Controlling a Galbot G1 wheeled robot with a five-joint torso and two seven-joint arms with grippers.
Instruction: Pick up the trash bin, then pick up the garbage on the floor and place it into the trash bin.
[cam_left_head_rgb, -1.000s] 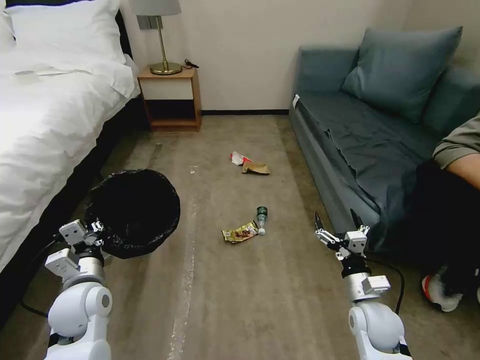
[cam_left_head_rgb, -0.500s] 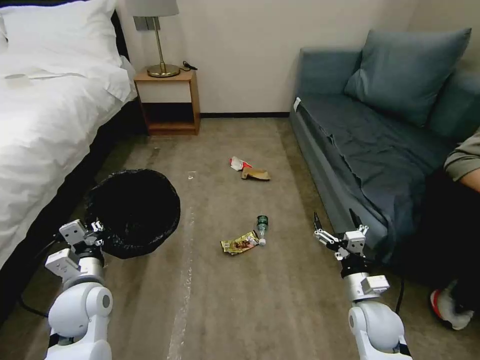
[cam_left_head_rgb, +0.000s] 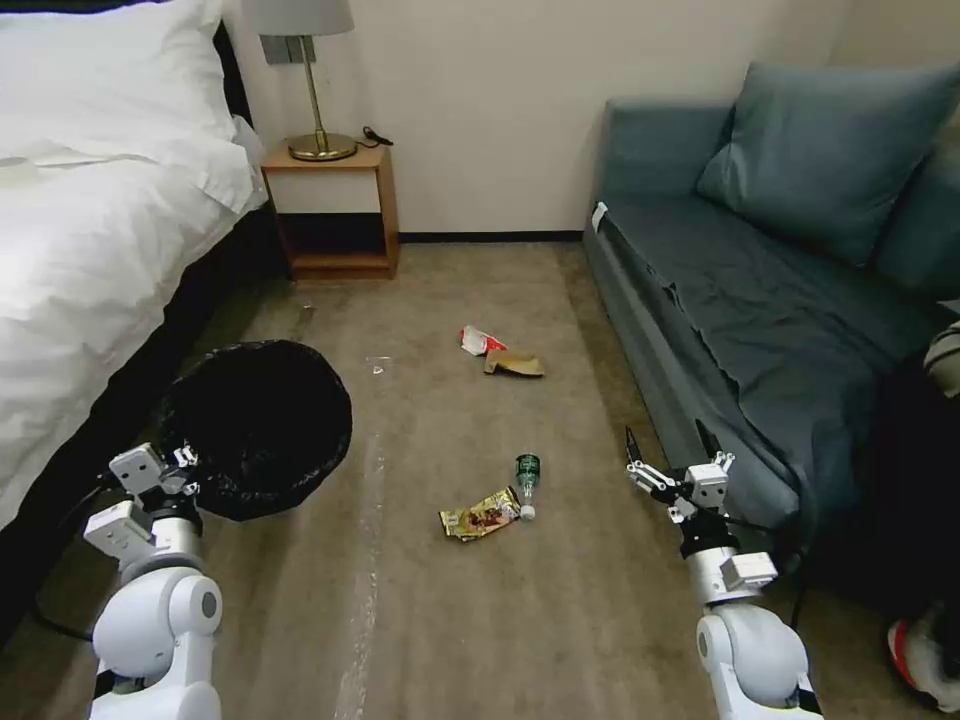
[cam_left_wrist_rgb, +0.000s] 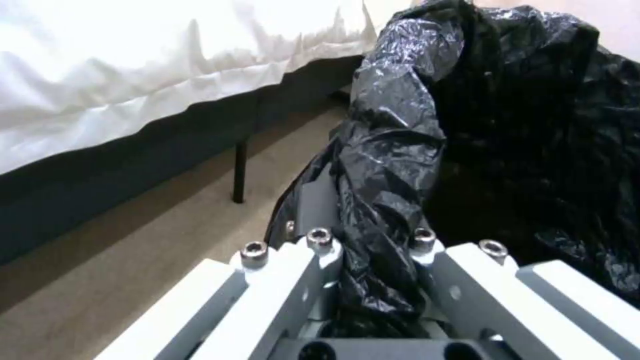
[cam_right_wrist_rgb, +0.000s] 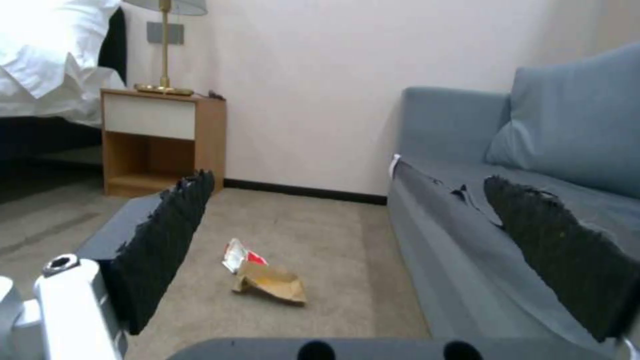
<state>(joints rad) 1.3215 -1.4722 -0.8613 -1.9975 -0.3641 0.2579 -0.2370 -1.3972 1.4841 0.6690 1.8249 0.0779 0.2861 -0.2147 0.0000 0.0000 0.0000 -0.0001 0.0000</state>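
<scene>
The trash bin (cam_left_head_rgb: 255, 425), lined with a glossy black bag, hangs at my lower left beside the bed. My left gripper (cam_left_head_rgb: 183, 467) is shut on its near rim; the left wrist view shows the gripper (cam_left_wrist_rgb: 369, 240) clamping the bag-covered rim of the bin (cam_left_wrist_rgb: 507, 125). My right gripper (cam_left_head_rgb: 672, 447) is open and empty beside the sofa front, seen from its wrist as well (cam_right_wrist_rgb: 363, 235). Garbage lies on the carpet: a clear bottle (cam_left_head_rgb: 526, 478) and gold foil wrapper (cam_left_head_rgb: 480, 516) ahead between the arms, a red-and-white wrapper (cam_left_head_rgb: 478, 340) (cam_right_wrist_rgb: 240, 254) and tan paper scrap (cam_left_head_rgb: 515, 363) (cam_right_wrist_rgb: 270, 285) farther off.
A white bed (cam_left_head_rgb: 90, 250) runs along the left. A blue-grey sofa (cam_left_head_rgb: 760, 310) runs along the right. A wooden nightstand (cam_left_head_rgb: 335, 205) with a brass lamp (cam_left_head_rgb: 310, 90) stands against the back wall. Open carpet (cam_left_head_rgb: 450, 620) lies between bed and sofa.
The whole picture has shifted: the litter sits lower and nearer, so the camera has moved forward. Both arms keep their pose, and the bin stays in the left gripper.
</scene>
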